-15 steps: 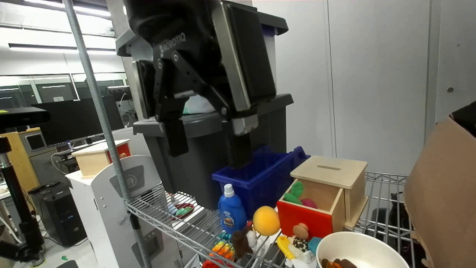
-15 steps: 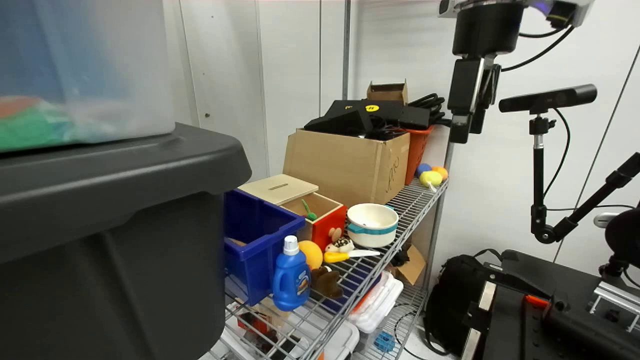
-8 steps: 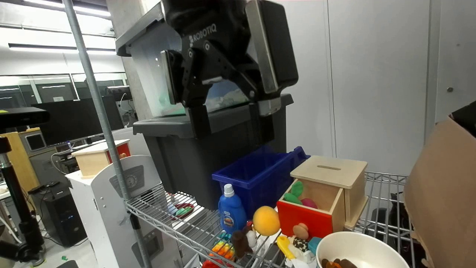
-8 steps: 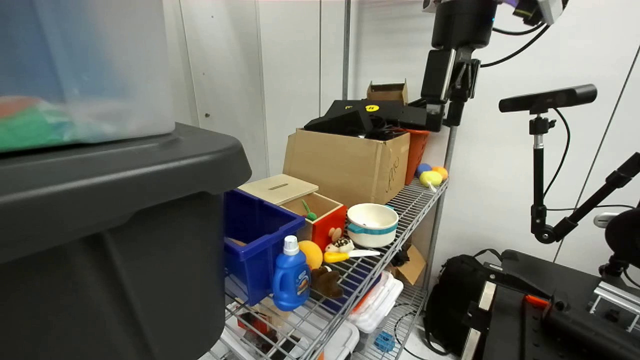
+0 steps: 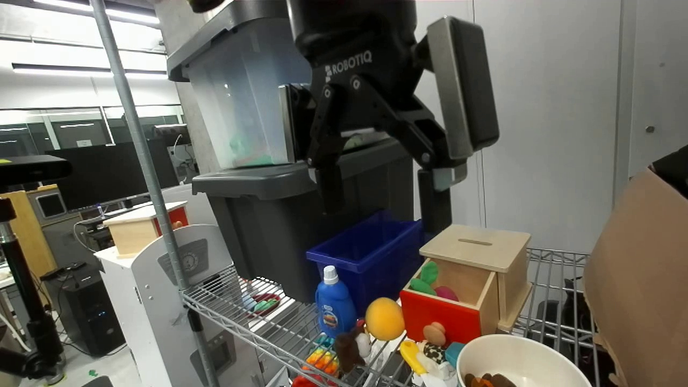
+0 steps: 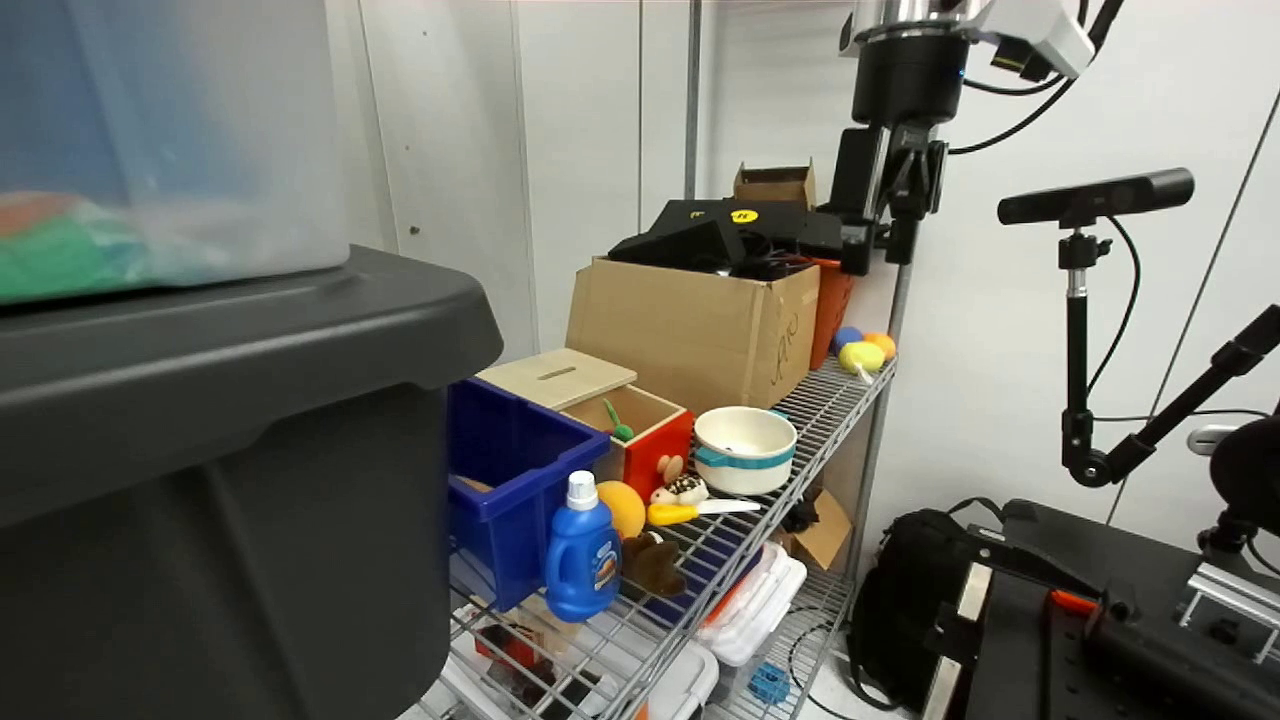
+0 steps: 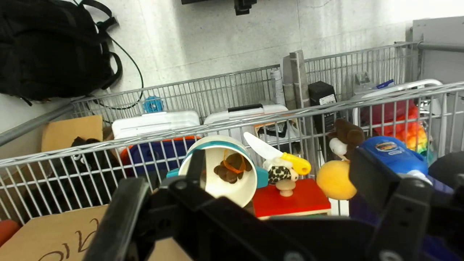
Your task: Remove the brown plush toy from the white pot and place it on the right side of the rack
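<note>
The gripper [image 5: 383, 216] is being held in mid-air, fingers [image 5: 436, 208] spread wide; below, the brown plush toy [image 7: 232, 173] is being contained in the white pot [image 7: 239, 193], by the long edge of the rack [image 7: 108, 142].

From near left to far right in an exterior view, the silver wire rack [image 6: 830, 402] bears a grey bin [image 6: 230, 540], a blue bin [image 6: 508, 548], a blue bottle [image 6: 583, 565], an orange ball [image 6: 622, 508], a wooden box [image 6: 595, 380], the white pot [image 6: 745, 480] and a cardboard box [image 6: 680, 315]. A yellow-handled knife [image 6: 708, 508] lies near the white pot; small round objects [image 6: 861, 356] rest at the far end.
</note>
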`<state>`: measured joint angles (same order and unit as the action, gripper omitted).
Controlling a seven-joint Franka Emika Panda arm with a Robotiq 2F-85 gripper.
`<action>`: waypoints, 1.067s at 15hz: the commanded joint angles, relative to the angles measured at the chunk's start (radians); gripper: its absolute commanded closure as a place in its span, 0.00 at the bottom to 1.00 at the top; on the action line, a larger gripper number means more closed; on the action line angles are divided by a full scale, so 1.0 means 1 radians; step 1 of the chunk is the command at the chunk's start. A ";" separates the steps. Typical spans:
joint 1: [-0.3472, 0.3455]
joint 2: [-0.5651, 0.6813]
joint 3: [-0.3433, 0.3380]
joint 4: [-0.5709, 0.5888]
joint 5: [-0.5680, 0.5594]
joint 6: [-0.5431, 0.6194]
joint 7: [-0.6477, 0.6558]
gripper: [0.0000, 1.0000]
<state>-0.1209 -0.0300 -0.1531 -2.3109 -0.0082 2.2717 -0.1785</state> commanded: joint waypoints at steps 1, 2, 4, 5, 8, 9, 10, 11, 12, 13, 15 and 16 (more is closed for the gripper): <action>-0.009 0.048 0.003 0.072 0.017 -0.042 -0.027 0.00; -0.007 0.056 0.007 0.088 0.014 -0.050 -0.020 0.00; -0.002 0.069 0.016 0.119 0.021 -0.071 -0.015 0.00; 0.000 0.075 0.020 0.135 0.020 -0.081 -0.012 0.00; 0.002 0.083 0.030 0.166 0.026 -0.110 -0.015 0.00; 0.003 0.077 0.033 0.166 0.042 -0.119 -0.024 0.00; 0.004 0.055 0.037 0.147 0.061 -0.114 -0.037 0.00; 0.000 0.068 0.033 0.141 0.023 -0.092 -0.007 0.00; 0.001 0.066 0.036 0.141 0.035 -0.093 -0.012 0.00; 0.002 0.065 0.038 0.141 0.038 -0.093 -0.014 0.00; 0.002 0.065 0.039 0.141 0.039 -0.093 -0.015 0.00; 0.002 0.065 0.039 0.141 0.039 -0.093 -0.015 0.00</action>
<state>-0.1181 0.0354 -0.1155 -2.1717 0.0305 2.1818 -0.1936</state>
